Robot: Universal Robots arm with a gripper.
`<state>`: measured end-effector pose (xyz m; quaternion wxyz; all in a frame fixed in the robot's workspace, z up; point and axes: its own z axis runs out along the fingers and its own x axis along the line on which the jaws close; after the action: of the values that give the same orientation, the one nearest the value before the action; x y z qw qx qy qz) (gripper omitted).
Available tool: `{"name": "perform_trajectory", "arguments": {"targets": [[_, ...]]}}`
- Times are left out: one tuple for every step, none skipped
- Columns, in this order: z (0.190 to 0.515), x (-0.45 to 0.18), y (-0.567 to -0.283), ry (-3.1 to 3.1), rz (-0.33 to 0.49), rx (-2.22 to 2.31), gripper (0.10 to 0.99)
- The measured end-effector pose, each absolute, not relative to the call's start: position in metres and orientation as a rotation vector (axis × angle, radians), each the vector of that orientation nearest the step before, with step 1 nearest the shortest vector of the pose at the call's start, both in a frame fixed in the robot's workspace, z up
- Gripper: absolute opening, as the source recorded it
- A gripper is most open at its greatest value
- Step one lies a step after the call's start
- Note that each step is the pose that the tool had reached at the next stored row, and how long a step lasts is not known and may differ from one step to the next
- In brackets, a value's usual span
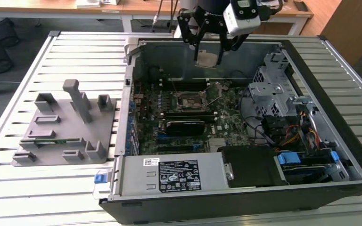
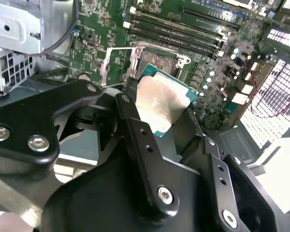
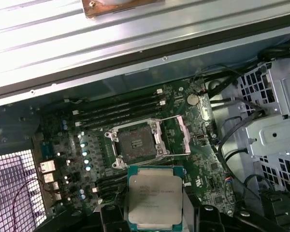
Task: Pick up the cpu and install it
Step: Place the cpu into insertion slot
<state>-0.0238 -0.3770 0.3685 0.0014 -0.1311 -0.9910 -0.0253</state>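
**CPU gripped above the open socket**

The gripper (image 1: 208, 53) is closed on the cpu (image 3: 154, 197). Its black fingers (image 2: 135, 135) clamp opposite edges of the chip, which hangs clear of the board. The chip's silver-grey top and thin green rim show in the first wrist view. Below the gripper lies the empty socket (image 3: 134, 145), its metal load frame swung open. The green motherboard (image 1: 228, 123) spreads around the socket inside the open computer case (image 1: 231, 205). Well away from the gripper, outside the case, a grey fixture (image 1: 68, 127) with upright posts stands on the slatted table (image 1: 17, 188).
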Motion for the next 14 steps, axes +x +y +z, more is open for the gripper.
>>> {"name": "perform_trajectory", "arguments": {"targets": [[0.3680,-0.0238,-0.3769,-3.110,-0.077,-0.421,0.533],[0.3676,-0.0238,-0.3769,-3.108,-0.076,-0.437,0.533],[0.3675,-0.0238,-0.3769,-3.105,-0.075,-0.462,0.533],[0.3673,-0.0238,-0.3769,-3.101,-0.075,-0.490,0.533],[0.3671,-0.0238,-0.3769,-3.097,-0.075,-0.518,0.533],[0.3669,-0.0238,-0.3769,-3.093,-0.075,-0.546,0.533],[0.3667,-0.0238,-0.3769,-3.088,-0.075,-0.576,0.533],[0.3665,-0.0238,-0.3769,-3.083,-0.075,-0.603,0.533],[0.3663,-0.0238,-0.3769,-3.078,-0.075,-0.631,0.533],[0.3661,-0.0238,-0.3769,-3.072,-0.075,-0.659,0.533],[0.3659,-0.0238,-0.3769,-3.067,-0.075,-0.687,0.533],[0.3658,-0.0238,-0.3769,-3.061,-0.075,-0.715,0.533],[0.3656,-0.0238,-0.3769,-3.055,-0.075,-0.742,0.533],[0.3654,-0.0238,-0.3769,-3.048,-0.075,-0.772,0.533]]}}
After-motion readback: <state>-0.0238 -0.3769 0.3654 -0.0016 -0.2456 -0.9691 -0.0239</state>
